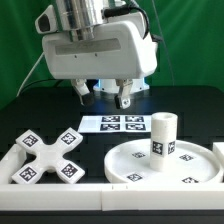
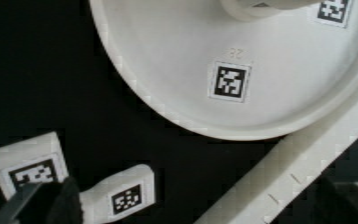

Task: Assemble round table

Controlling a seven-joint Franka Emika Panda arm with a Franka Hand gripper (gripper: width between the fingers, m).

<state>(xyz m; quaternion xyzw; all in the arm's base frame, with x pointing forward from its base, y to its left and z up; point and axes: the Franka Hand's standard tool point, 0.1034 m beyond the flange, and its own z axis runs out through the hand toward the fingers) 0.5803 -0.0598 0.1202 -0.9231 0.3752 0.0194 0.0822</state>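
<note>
Exterior view shows the job partway through. The short, thick white plastic cylinder post (image 1: 162, 134) stands upright on the large flat round white plastic disc (image 1: 125, 158), at the disc's middle. From here I cannot tell whether it is screwed home or only resting there. The white plastic X-shaped cross base (image 1: 45, 158) lies flat and well apart from both, by the near corner of the black tabletop (image 1: 30, 115) on the exterior view's left. My reading is that fixing this base onto the post is the main step left, after any tightening the post needs.

The disc sits by the near corner on the exterior view's right, tucked against the long white square-section rails (image 1: 110, 192) along the near edge. Black-and-white square tags dot all three parts. In the wrist view the disc (image 2: 176, 60) looks smooth, with a shallow raised rim.

The tool (image 1: 103, 94) hangs above the gap between the cross base and the disc, fingers spread and holding nothing.
</note>
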